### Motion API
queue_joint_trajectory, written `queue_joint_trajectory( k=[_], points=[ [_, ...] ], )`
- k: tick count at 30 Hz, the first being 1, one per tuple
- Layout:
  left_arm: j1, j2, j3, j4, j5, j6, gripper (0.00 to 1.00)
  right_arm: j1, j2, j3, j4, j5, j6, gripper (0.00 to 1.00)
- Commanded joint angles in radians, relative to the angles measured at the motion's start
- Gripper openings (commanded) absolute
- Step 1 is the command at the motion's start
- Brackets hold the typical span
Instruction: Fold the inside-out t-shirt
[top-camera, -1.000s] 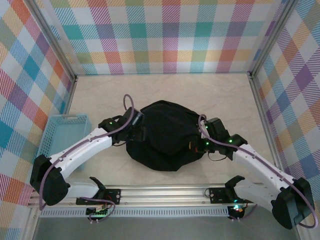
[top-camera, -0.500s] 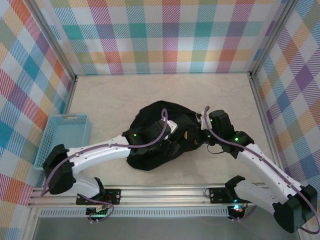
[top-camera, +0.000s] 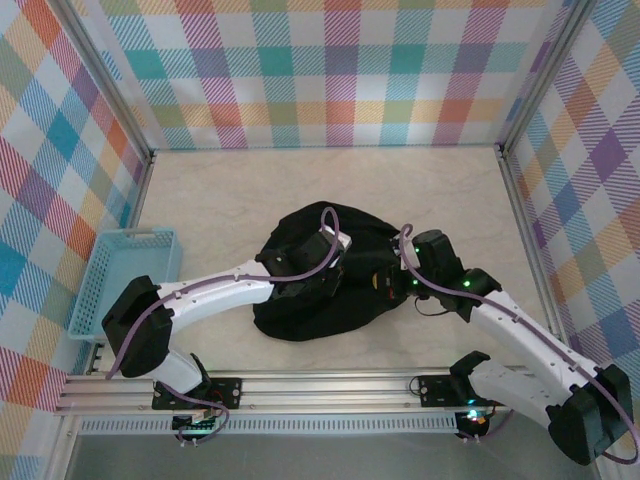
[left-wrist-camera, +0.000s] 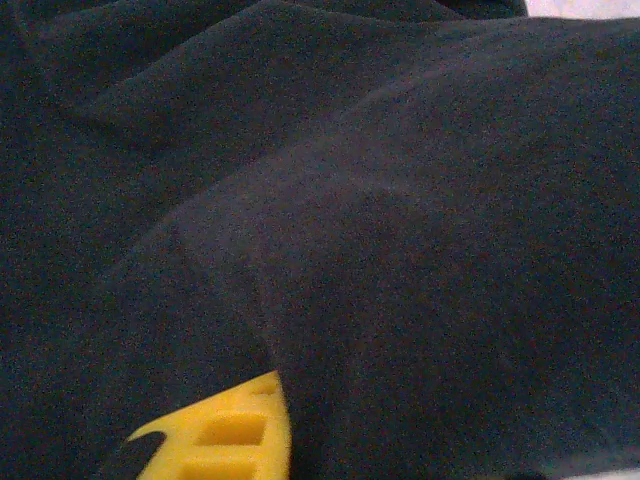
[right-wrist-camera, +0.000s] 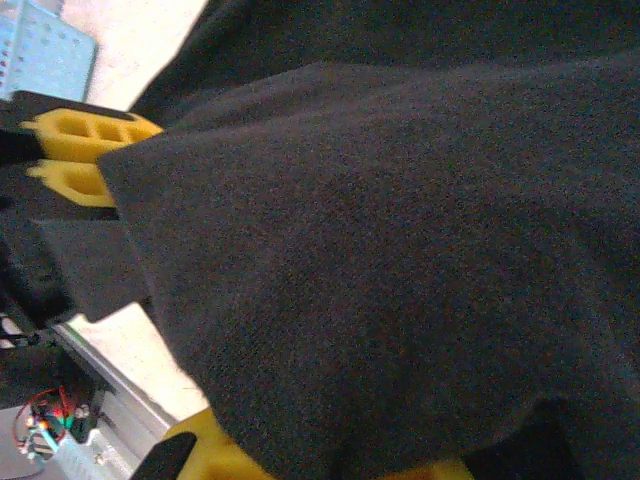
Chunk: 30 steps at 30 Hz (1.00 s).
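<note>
The left tool works the middle and the right tool the right end of the black t-shirt (top-camera: 300, 315), heaped mid-tabletop (top-camera: 220, 200): the left tool (right-wrist-camera: 95, 155), narrowed on a cloth edge, sits just left of the right tool (top-camera: 385, 285), clamped on a fold, with fabric spreading to either side.

Pale beige marbled table top (top-camera: 220, 200), two items resting on it.
Black soft-fabric t-shirt (top-camera: 310, 322) lies as a limp, rounded heap on the near middle of the surface, just beyond the front aluminium rail (top-camera: 330, 385). Light blue perforated plastic basket (top-camera: 140, 235) sits at the left edge, near the plaid side wall (top-camera: 50, 180) and apart from the heap.
</note>
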Motion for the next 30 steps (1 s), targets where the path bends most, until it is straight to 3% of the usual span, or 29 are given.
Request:
queue_joint_trajectory(
  k=[1, 2, 5, 8, 11, 15, 17, 22, 24, 26, 28, 30],
  points=[
    [0.009, 0.005, 0.048, 0.020, 0.029, 0.018, 0.06, 0.009, 0.005, -0.020, 0.029, 0.020, -0.017, 0.05],
    [0.010, 0.018, 0.056, 0.009, 0.026, 0.018, 0.00, 0.011, 0.006, -0.021, 0.032, 0.023, -0.009, 0.08],
    [0.017, 0.040, 0.086, -0.007, 0.000, 0.001, 0.00, 0.013, 0.015, -0.031, 0.025, 0.049, 0.012, 0.28],
    [0.036, 0.043, 0.109, -0.001, 0.007, -0.013, 0.00, 0.032, 0.027, -0.045, 0.033, 0.065, 0.021, 0.42],
    [0.067, 0.065, 0.163, -0.020, 0.034, -0.021, 0.00, 0.062, 0.056, -0.053, 0.040, 0.099, 0.026, 0.43],
    [0.102, 0.114, 0.238, -0.045, 0.055, -0.018, 0.00, 0.070, 0.099, -0.044, 0.039, 0.105, 0.032, 0.34],
    [0.125, 0.138, 0.271, -0.054, 0.075, -0.020, 0.00, 0.079, 0.095, -0.038, 0.036, 0.114, 0.027, 0.33],
    [0.140, 0.212, 0.362, -0.103, 0.091, 0.004, 0.01, 0.092, 0.084, -0.025, 0.070, 0.127, 0.031, 0.48],
    [0.149, 0.246, 0.400, -0.139, 0.048, 0.001, 0.05, 0.092, 0.114, -0.014, 0.072, 0.181, 0.044, 0.56],
    [0.166, 0.274, 0.438, -0.196, -0.013, -0.028, 0.16, 0.091, 0.170, 0.002, 0.077, 0.216, 0.048, 0.59],
    [0.173, 0.315, 0.530, -0.370, -0.137, -0.108, 0.33, 0.092, 0.235, 0.025, 0.078, 0.234, 0.058, 0.58],
    [0.152, 0.325, 0.592, -0.531, -0.173, -0.152, 0.42, 0.091, 0.291, 0.049, 0.078, 0.247, 0.069, 0.57]
  ],
)
